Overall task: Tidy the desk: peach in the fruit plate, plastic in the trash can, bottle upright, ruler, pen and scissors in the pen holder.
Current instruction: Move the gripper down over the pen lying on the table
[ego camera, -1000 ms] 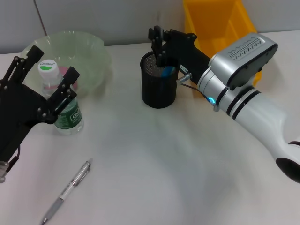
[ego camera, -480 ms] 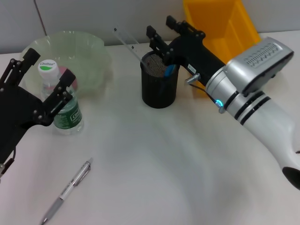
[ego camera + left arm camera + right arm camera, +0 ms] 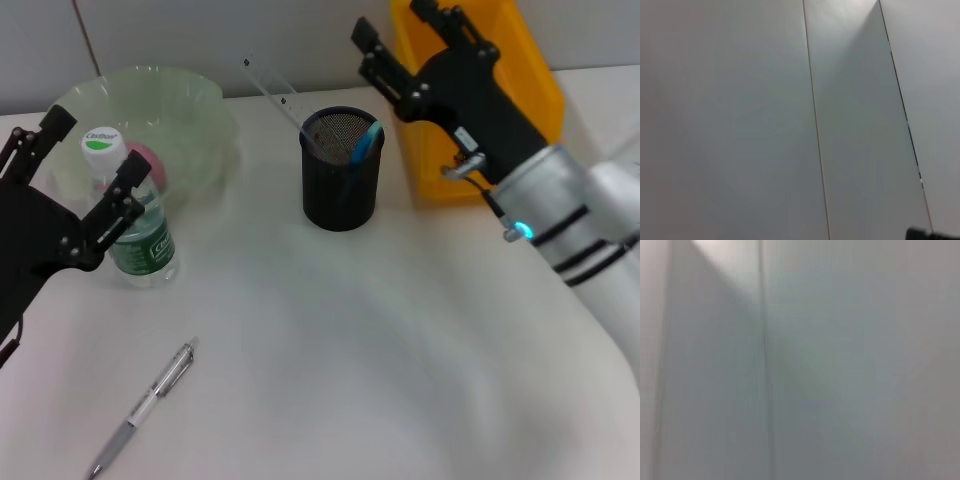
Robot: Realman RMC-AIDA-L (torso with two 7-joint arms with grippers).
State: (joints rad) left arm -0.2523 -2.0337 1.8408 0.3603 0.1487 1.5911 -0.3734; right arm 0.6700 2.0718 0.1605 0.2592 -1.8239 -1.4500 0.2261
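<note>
In the head view the black mesh pen holder (image 3: 342, 190) holds a clear ruler (image 3: 270, 88) leaning out to the left and blue-handled scissors (image 3: 367, 141). My right gripper (image 3: 400, 35) is open and empty, raised above and to the right of the holder, in front of the yellow trash can (image 3: 490, 70). A white-capped bottle (image 3: 135, 225) stands upright at the left. My left gripper (image 3: 92, 148) is open, with a finger on each side of the bottle's top. The pink peach (image 3: 147, 160) lies in the green fruit plate (image 3: 195, 105). A silver pen (image 3: 145, 405) lies on the table near the front left. No plastic shows.
The white table (image 3: 330, 340) runs from the holder to the front edge. A grey wall stands behind the fruit plate and trash can. Both wrist views show only grey wall panels.
My right gripper has lifted out of the pen holder and drawn back up and to the right, leaving the ruler standing in it. My left gripper has shifted slightly left by the bottle.
</note>
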